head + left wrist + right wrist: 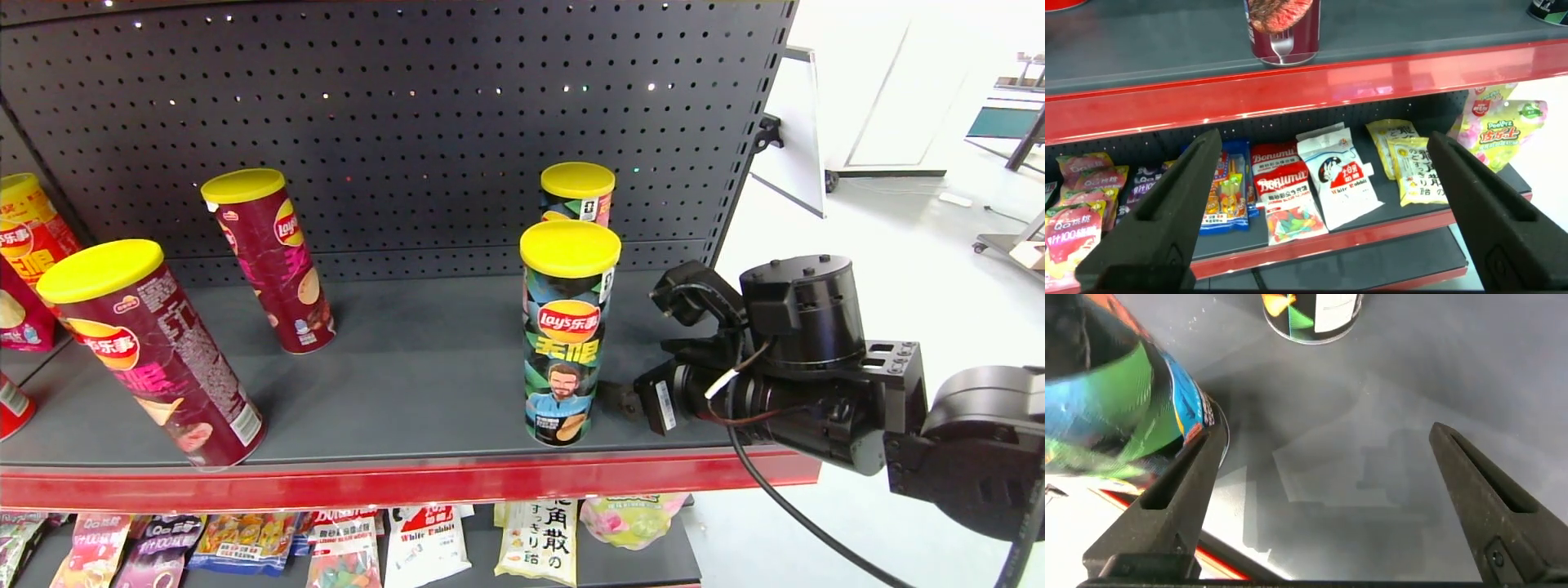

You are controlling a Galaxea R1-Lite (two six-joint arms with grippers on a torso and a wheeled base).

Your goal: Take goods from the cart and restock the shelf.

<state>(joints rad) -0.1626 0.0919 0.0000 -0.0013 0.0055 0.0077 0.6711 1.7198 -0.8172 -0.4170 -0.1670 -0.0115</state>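
At the front of the grey metal shelf with its red lip (pixel 408 367), the green-and-blue cylindrical crisp can with yellow plastic lid (pixel 569 335) stands upright; the right gripper (pixel 1324 439) is spread wide just beside it, holding nothing. Placement looks done, so next comes a straight retreat without nudging it. The left gripper (pixel 1324 137) hangs spread, empty. A matching can (pixel 577 193) behind is mostly hidden; finger contact is unclear.

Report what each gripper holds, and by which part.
Nothing is held. The left gripper and right gripper are open; the green-and-blue yellow-lidded chip can stands beside the right one.
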